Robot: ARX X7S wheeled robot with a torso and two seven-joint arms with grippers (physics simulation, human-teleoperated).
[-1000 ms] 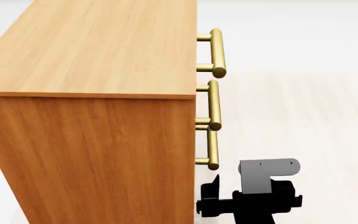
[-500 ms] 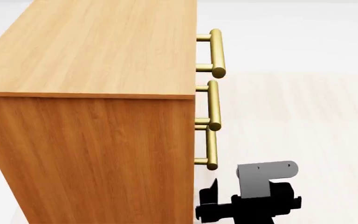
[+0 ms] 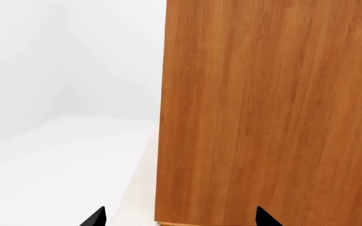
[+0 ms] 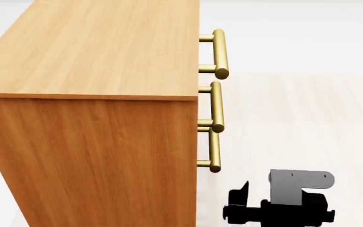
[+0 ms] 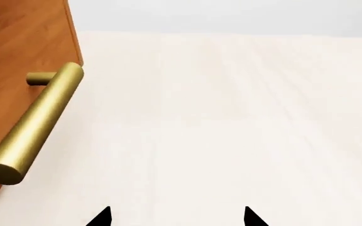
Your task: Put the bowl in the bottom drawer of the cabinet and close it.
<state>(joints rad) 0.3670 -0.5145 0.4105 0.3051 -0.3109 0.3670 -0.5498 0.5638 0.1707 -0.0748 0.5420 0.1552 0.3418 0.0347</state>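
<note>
The cabinet (image 4: 99,118) fills the left of the head view, a tall honey-brown box with three brass bar handles down its front edge. The lowest handle (image 4: 214,151) belongs to the bottom drawer, and no drawer front stands out from the others. My right gripper (image 4: 238,201) hangs low, just right of and below that handle, apart from it. In the right wrist view it (image 5: 176,220) is open and empty over pale floor, with a brass handle (image 5: 33,125) off to one side. My left gripper (image 3: 179,220) is open, facing the cabinet's side panel (image 3: 269,108). The bowl is out of view.
Pale wood-look floor (image 4: 307,118) stretches out in front of the cabinet. A white floor and white walls (image 3: 49,84) lie beside the cabinet's side panel. The left arm does not show in the head view.
My right gripper has shifted to the right and slightly lower, away from the cabinet's front. The cabinet and its handles have not moved.
</note>
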